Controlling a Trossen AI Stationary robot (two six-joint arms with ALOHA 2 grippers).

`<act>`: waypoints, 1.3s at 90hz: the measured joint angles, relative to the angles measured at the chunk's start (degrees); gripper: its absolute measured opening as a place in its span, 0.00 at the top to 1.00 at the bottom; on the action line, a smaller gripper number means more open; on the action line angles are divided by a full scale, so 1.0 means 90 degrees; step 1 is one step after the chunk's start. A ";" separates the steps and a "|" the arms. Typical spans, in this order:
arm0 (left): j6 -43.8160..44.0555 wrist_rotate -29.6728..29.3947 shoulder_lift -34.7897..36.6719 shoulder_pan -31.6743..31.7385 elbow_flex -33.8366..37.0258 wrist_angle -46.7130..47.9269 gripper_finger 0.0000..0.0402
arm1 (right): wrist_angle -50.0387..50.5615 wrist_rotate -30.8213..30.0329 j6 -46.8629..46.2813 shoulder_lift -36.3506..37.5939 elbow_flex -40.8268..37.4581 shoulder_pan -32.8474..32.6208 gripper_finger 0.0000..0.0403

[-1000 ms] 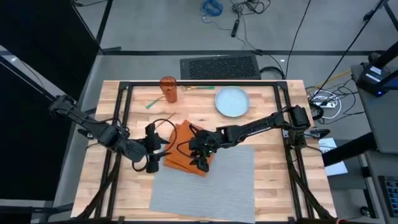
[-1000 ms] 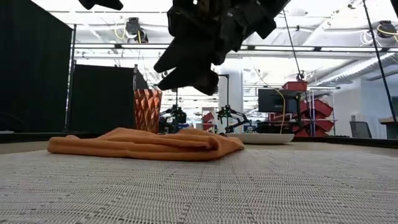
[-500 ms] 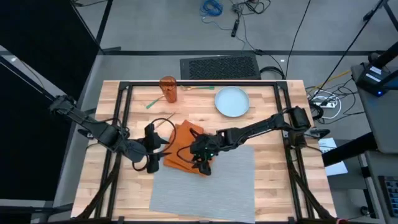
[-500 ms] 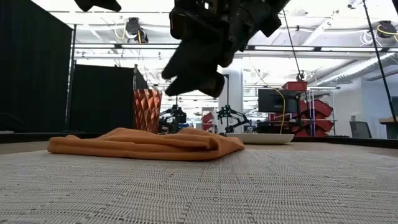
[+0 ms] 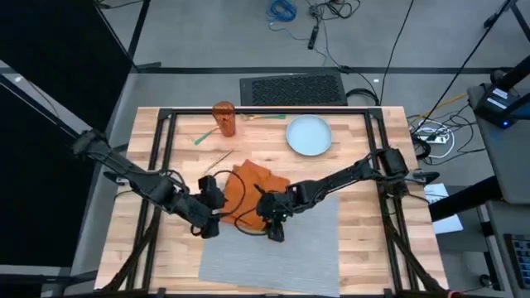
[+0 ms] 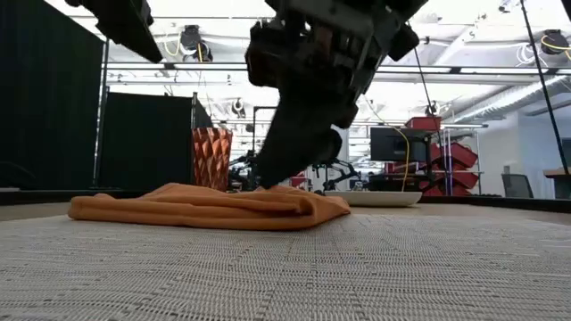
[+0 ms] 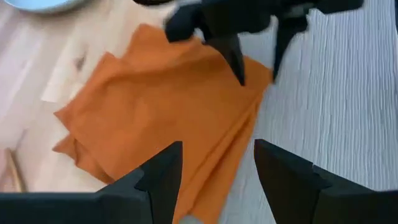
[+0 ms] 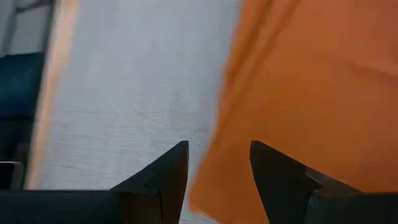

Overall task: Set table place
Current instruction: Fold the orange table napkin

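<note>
Table setting barely begun: only placemat [image 5: 273, 248] is laid, lower centre.
Napkin [image 5: 248, 194] is straddled by spread right gripper [image 5: 273, 225]; left gripper [image 5: 211, 217] spread beside it; plate [image 5: 309, 135] and cup [image 5: 224, 118] left at top.

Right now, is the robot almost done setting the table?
Not yet. The grey placemat is already laid flat. In hand: both open pincers, the right pincer and the left pincer, are down at the orange napkin, which lies crumpled over the mat's corner. Still left: the plate and the orange cup sit far off the mat.
</note>
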State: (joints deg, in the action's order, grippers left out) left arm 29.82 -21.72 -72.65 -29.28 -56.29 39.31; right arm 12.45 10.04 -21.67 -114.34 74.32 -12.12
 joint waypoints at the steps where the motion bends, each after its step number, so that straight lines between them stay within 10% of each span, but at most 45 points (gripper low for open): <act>1: 0.0001 0.0016 -0.0007 0.0000 0.0000 -0.0001 0.54 | 0.0003 0.0000 -0.0003 -0.0005 0.0000 0.0000 0.61; 47: 0.0178 0.0076 -0.0026 -0.0156 0.0000 -0.0122 0.54 | -0.0120 0.1519 -0.0748 -0.0146 -0.0020 -0.0247 0.61; 82: 0.0161 0.0073 -0.0026 -0.0180 0.0000 -0.0138 0.54 | -0.0850 0.0271 -0.1384 0.0629 -0.0010 -0.1009 0.61; 117: 0.0178 0.0071 -0.0021 -0.0185 0.0000 -0.0158 0.54 | 0.0357 -0.2475 -0.2209 0.0465 -0.0019 -0.1709 0.61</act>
State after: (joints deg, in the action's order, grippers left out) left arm 31.42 -21.08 -72.84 -30.94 -56.29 37.89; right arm 15.66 -12.23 -41.55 -110.16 74.15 -27.50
